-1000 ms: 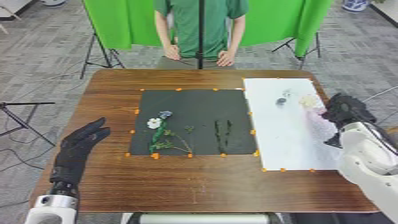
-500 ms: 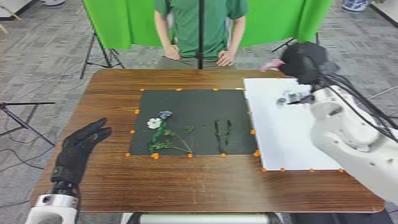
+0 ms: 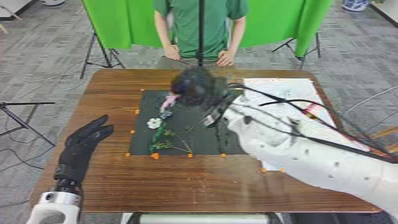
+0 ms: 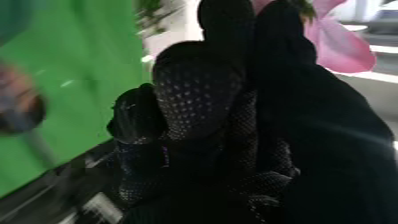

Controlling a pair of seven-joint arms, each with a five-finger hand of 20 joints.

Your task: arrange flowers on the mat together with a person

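Pink flower (image 3: 169, 101), pinched in right hand (image 3: 197, 86), has swung from right of black mat (image 3: 200, 144) to over its far part; placing likely next.

A green curtain (image 3: 275, 25) hangs beyond the brown tabletop (image 3: 169, 187), with a dark pole (image 3: 202, 30) upright before it, a black stand (image 3: 27, 104) off to the left, grey carpet (image 3: 53, 55) all around, and a blue-and-white vase (image 3: 355, 4) at the far right.
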